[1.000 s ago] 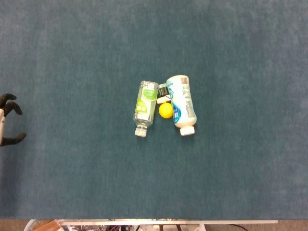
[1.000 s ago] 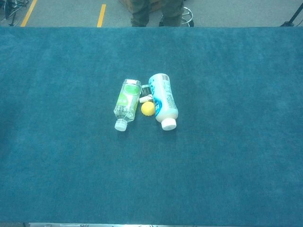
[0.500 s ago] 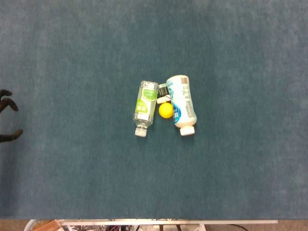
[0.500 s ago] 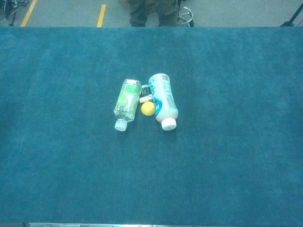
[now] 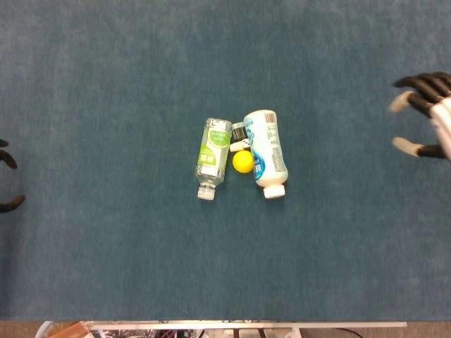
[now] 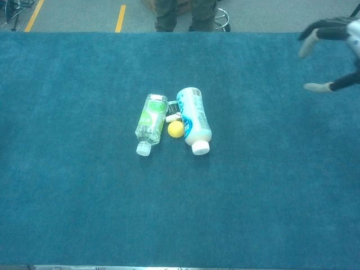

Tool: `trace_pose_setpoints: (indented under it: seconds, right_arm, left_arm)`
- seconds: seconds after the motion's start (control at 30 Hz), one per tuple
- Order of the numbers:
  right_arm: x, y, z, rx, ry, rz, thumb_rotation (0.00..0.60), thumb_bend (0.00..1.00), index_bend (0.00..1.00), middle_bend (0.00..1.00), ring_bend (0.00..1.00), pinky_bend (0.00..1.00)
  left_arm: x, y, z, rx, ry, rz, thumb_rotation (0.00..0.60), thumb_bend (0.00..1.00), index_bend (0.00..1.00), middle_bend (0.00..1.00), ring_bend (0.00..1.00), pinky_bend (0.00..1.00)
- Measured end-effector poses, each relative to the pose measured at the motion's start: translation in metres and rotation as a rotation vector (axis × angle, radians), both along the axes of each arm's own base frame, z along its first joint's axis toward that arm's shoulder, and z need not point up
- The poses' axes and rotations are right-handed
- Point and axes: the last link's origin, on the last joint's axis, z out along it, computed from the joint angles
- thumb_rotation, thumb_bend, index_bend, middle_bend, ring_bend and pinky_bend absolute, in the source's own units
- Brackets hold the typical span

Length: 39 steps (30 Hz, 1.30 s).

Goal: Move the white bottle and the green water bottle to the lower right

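**Both bottles lie mid-surface, robot hands at the edges**

We see the white bottle (image 5: pixel 266 155) lying on its side near the middle of the blue surface (image 5: pixel 106 84), its white cap pointing toward the robot and its base pointing away. Just to its left lies the green water bottle (image 5: pixel 213 156), also on its side, cap toward the robot and tilted slightly so that the two bases nearly meet while the caps spread apart. In the gap between them sits a small yellow ball (image 5: pixel 243 161), touching or nearly touching the white bottle. Just beyond the ball, wedged between the two bottle bases, is a small dark item with a white part (image 5: pixel 239 134); we cannot tell what it is.

The right robot hand (image 5: pixel 425 116) hangs at the right edge of the head view, well apart from the bottles, its fingers spread and nothing held in them. The chest view shows the same robot hand high at the right, fingers apart, partly blurred.

Of the left robot hand (image 5: pixel 8 182) we see only dark fingertips at the left edge of the head view, spread apart with nothing between them, well away from the bottles.

In the chest view, a person's legs (image 6: pixel 185 14) and a stool stand on the floor past the far edge of the surface.
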Motion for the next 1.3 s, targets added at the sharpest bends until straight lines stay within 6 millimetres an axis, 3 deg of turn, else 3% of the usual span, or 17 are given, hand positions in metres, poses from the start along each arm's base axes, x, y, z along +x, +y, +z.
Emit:
trace_pose_setpoints:
  seconds: [0.3, 0.67, 1.3]
  right_arm:
    - [0.024, -0.032, -0.027, 0.105, 0.03, 0.171, 0.6, 0.0, 0.47, 0.32, 0.26, 0.28]
    - [0.034, -0.049, -0.049, 0.153, 0.113, 0.338, 0.6, 0.0, 0.44, 0.31, 0.24, 0.28]
    - [0.072, -0.082, -0.1, 0.248, 0.221, 0.586, 0.6, 0.0, 0.39, 0.29, 0.19, 0.29]
  left_arm:
    - [-0.007, -0.007, -0.003, -0.003, -0.005, 0.022, 0.6, 0.07, 0.46, 0.27, 0.34, 0.48]
    - [-0.012, -0.014, -0.007, -0.015, 0.005, 0.042, 0.6, 0.07, 0.46, 0.27, 0.34, 0.48]
    - [-0.031, -0.024, -0.007, -0.002, -0.019, 0.108, 0.6, 0.07, 0.46, 0.27, 0.34, 0.48]
